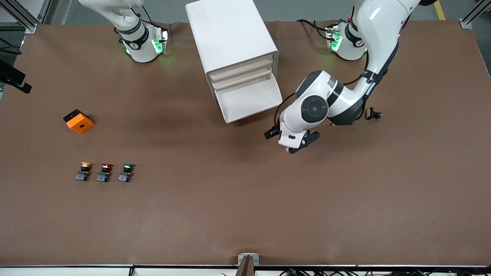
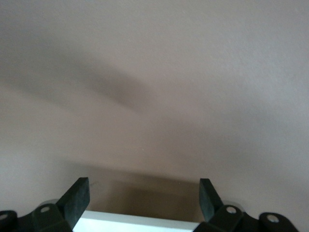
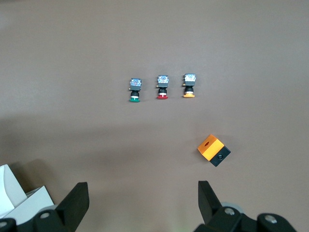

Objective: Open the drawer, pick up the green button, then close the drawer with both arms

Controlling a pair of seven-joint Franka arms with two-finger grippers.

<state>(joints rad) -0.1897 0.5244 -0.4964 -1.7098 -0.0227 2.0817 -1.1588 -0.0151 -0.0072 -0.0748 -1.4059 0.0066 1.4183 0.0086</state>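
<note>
A drawer (image 1: 250, 100) stands pulled out of the cabinet (image 1: 230, 34). The left gripper (image 1: 301, 145), jaws spread and empty, hovers at its four o'clock. The right gripper (image 3: 140, 200), also spread, waits high. The green button (image 1: 127, 172) sits on the table (image 1: 245, 214), last of three; a careless reach might grab the red one (image 1: 104, 172).

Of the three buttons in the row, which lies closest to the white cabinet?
The green-capped button, at the row's end toward the cabinet; the red one sits mid-row.

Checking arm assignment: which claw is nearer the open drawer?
Left. The left claw hangs just off the open drawer, toward the left arm's end. The right claw is high up, over the table between cabinet and buttons.
</note>
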